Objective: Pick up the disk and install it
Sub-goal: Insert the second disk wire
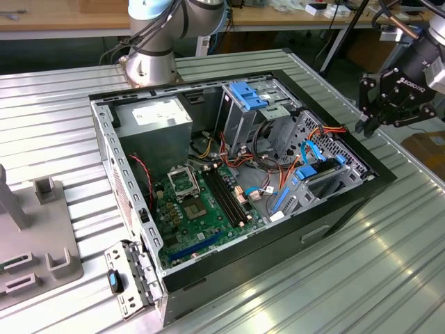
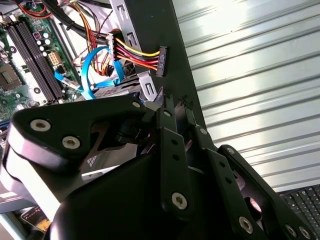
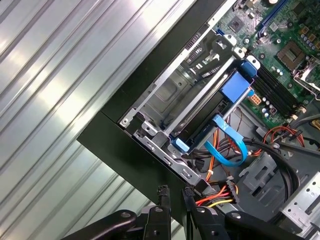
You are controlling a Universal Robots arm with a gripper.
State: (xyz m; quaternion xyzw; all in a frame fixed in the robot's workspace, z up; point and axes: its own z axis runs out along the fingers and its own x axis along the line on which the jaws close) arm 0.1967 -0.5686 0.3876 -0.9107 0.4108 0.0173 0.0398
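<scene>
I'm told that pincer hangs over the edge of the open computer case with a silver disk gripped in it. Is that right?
Not quite. The pincer does hang over the edge of the open computer case, but it grips no disk: the first wrist view shows nothing in it.

Ribbed metal table [image 1: 389, 264], open computer case [image 1: 334, 216], grey fixture [image 1: 35, 236]

Case: open computer case [image 1: 240, 191] on ribbed metal worktop [image 1: 55, 125].
End effector: [image 1: 375, 125] hovering beyond the case's exterior-view right edge.
</scene>
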